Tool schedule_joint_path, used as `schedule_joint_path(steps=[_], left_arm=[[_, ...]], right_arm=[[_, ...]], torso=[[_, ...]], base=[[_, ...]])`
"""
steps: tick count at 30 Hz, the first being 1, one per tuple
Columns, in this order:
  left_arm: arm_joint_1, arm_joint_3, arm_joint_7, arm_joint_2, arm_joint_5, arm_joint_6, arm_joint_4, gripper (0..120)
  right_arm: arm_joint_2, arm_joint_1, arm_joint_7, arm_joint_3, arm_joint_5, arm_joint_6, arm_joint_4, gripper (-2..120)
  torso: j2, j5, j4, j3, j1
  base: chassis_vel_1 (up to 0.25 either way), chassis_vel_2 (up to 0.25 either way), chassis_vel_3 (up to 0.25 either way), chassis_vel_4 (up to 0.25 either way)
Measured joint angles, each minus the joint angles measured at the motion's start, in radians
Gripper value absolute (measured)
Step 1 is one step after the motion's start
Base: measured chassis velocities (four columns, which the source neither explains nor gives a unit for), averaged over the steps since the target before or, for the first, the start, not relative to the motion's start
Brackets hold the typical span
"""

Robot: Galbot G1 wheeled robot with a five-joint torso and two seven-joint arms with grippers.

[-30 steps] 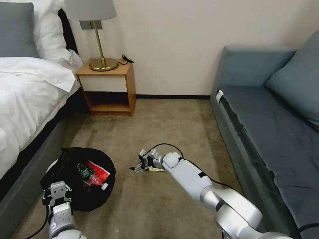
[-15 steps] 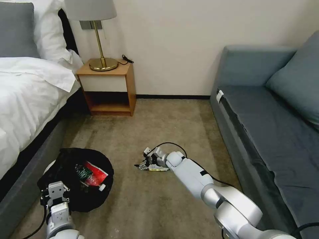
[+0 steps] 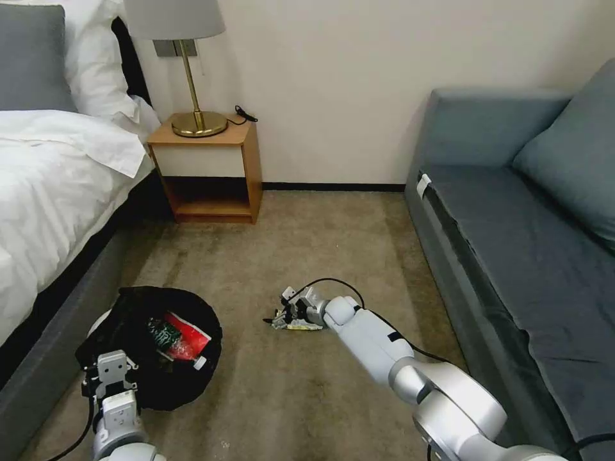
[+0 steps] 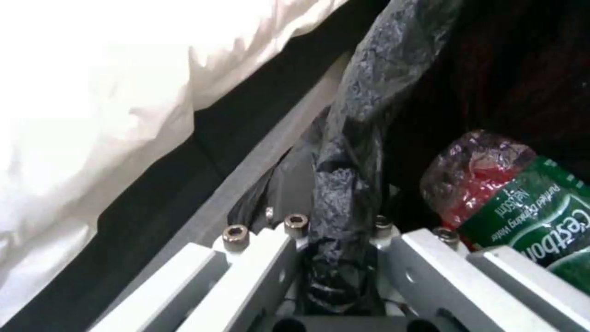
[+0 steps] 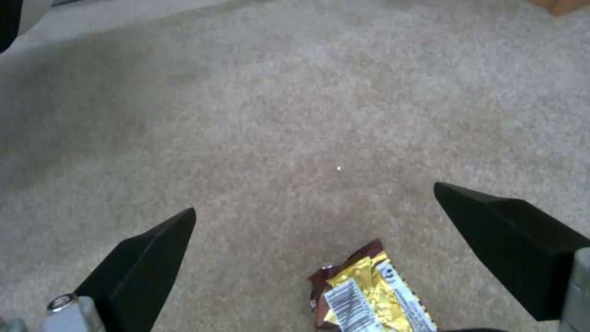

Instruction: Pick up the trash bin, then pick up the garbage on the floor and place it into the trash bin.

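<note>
**One wrapper left on the floor**

The flat gold-and-white snack wrapper lies on the tan carpet, out in the middle of the room. It is the only bit of litter I can see on the floor. The right gripper is low over it, and its two black fingers are spread wide apart, one on each side of the wrapper. They hold nothing. From the head view the right gripper hovers a little above the carpet with the wrapper just under it.

Off to the left, near the bed, is the small round bin lined with a crinkled black plastic bag. Inside it I can see a red-and-white packet and a small clear bottle with a green label. The left gripper is clamped on the bag-covered rim of the bin, holding it.

So I think the job is nearly done. The bin is in hand and some litter is already in it. What looks left is to close on the wrapper, lift it, and drop it in the bin.

Around them are the white bed, a wooden bedside table with a brass lamp, and a blue-grey sofa.
</note>
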Motion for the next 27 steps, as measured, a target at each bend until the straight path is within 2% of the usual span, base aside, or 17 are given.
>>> schedule_joint_path(steps=[27], left_arm=[[-0.006,0.009,-0.001,-0.006,0.01,-0.002,0.003,0]], right_arm=[[-0.01,-0.012,-0.006,0.02,-0.012,0.012,-0.006,100]], torso=[[0.0,0.0,0.0,0.0,0.0]], base=[[-0.016,0.014,0.019,-0.014]])
